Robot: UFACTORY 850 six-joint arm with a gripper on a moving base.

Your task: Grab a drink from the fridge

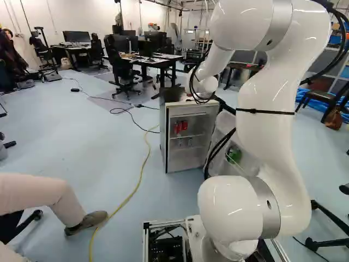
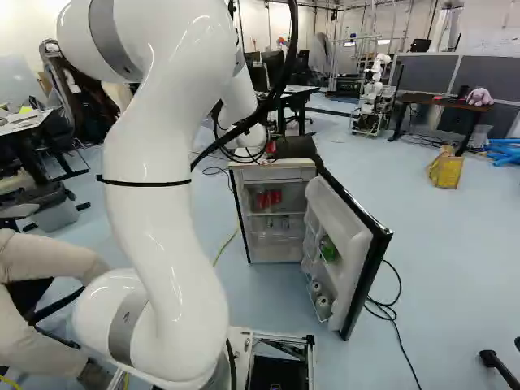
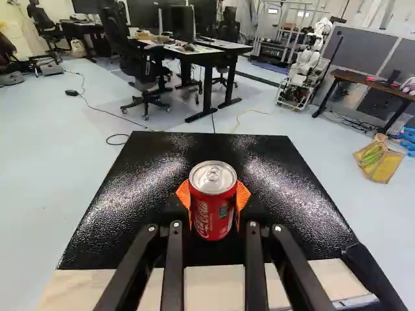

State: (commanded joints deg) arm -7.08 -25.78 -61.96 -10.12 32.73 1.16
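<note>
The gripper (image 3: 213,197) is closed on a red drink can (image 3: 213,210), its orange pads (image 3: 183,193) pressing from both sides; the can stands upright, lid up, above the near part of the fridge's black top (image 3: 155,168); I cannot tell whether its bottom touches that top; the fridge (image 2: 284,163) stands ahead of the base with its door (image 2: 357,244) swung open on the right side; inside, more red cans (image 2: 269,197) stand on an upper shelf; a green item (image 2: 328,249) sits in the door, with pale cans (image 2: 322,302) in its lowest rack; a yellow cable (image 1: 135,188) runs along the floor to the left of the fridge; desks (image 1: 158,61) stand on the far side, and another robot (image 2: 374,93) is far off to the right
</note>
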